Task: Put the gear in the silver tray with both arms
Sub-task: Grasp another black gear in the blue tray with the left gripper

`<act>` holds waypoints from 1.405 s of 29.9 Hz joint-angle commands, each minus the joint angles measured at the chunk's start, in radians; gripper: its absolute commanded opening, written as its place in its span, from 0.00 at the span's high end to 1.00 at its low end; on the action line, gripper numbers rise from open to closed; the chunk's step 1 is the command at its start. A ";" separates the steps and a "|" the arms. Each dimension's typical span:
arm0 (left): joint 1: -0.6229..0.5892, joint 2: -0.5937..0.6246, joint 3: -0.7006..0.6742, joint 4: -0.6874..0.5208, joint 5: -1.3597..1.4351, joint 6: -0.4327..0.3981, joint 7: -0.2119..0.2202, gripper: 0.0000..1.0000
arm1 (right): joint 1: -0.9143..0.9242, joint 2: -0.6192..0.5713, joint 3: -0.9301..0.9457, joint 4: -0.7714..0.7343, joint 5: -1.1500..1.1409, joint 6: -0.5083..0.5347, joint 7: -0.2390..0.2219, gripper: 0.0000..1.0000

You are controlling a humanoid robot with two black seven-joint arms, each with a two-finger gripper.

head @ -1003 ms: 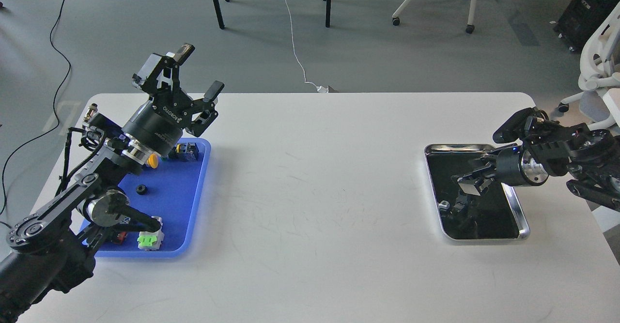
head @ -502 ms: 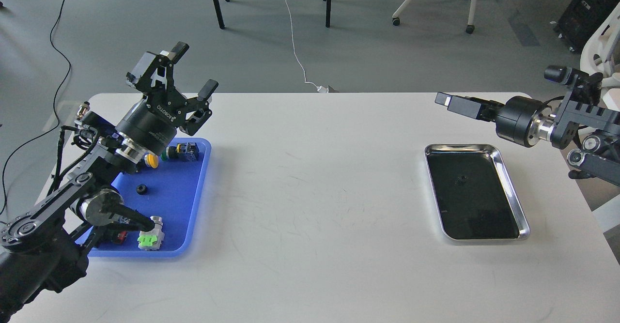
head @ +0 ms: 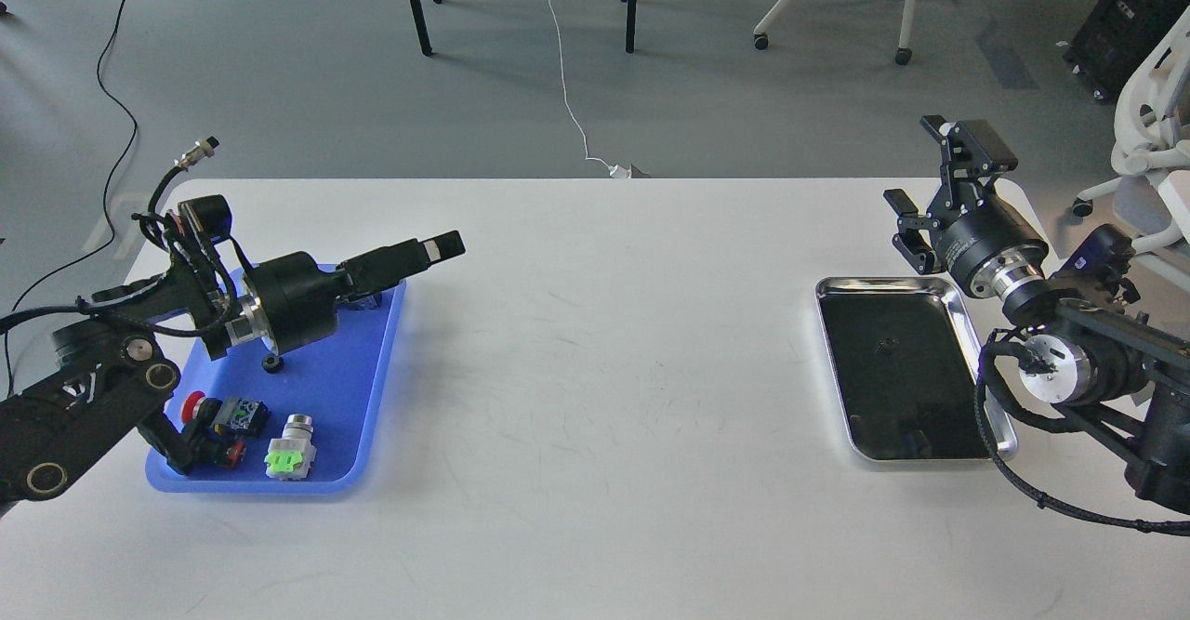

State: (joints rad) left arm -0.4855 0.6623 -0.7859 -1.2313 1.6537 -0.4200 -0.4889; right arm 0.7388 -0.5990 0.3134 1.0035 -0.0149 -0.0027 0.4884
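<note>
The left gripper [head: 437, 250] has swung down level over the blue tray [head: 372, 415]; the right gripper [head: 939, 183] turned upward.

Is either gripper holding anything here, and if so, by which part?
Right gripper is open and empty. Left gripper appears side-on; nothing shows in it, but its jaws cannot be told.

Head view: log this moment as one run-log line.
left gripper: above blue tray, state unclear | right gripper: open, empty, behind silver tray | small dark part: in silver tray
</note>
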 commanded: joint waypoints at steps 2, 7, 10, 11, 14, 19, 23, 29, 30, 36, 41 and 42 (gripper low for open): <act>-0.056 0.112 0.118 0.006 0.357 0.079 0.000 0.02 | -0.007 0.001 0.001 0.001 0.018 0.001 0.000 0.03; -0.070 0.184 0.203 0.044 0.437 0.135 0.000 0.02 | -0.007 0.001 0.001 0.003 0.018 0.001 0.000 0.03; -0.067 0.198 0.221 0.084 0.437 0.133 0.000 0.02 | -0.007 0.001 0.001 0.003 0.018 0.001 0.000 0.03; -0.064 0.198 0.226 0.094 0.439 0.133 0.000 0.02 | -0.007 0.001 0.001 0.003 0.018 0.001 0.000 0.03; -0.059 0.198 0.261 0.113 0.442 0.133 0.000 0.02 | -0.007 0.001 0.001 0.003 0.016 0.001 0.000 0.03; -0.071 0.198 0.310 0.188 0.442 0.133 0.000 0.04 | -0.007 -0.001 0.000 0.006 0.016 0.003 0.000 0.03; -0.082 0.186 0.315 0.256 0.440 0.130 0.000 0.04 | -0.009 -0.001 0.000 0.007 0.016 0.004 0.000 0.03; -0.143 0.163 0.381 0.302 0.439 0.129 0.000 0.07 | -0.009 -0.002 0.001 0.007 0.016 0.004 0.000 0.03; -0.154 0.157 0.392 0.311 0.437 0.129 0.000 0.09 | -0.009 -0.002 0.001 0.007 0.016 0.004 0.000 0.03; -0.163 0.132 0.410 0.343 0.437 0.129 0.000 0.17 | -0.009 -0.002 0.000 0.007 0.016 0.004 0.000 0.03; -0.163 0.120 0.412 0.360 0.439 0.129 0.000 0.25 | -0.009 -0.004 0.001 0.007 0.016 0.004 0.000 0.03; -0.163 0.119 0.412 0.360 0.439 0.129 0.000 0.30 | -0.010 -0.004 0.001 0.007 0.016 0.004 0.000 0.03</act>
State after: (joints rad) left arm -0.6486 0.7883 -0.3746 -0.8760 2.0908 -0.2915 -0.4886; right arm 0.7300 -0.6023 0.3138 1.0109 0.0015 0.0017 0.4888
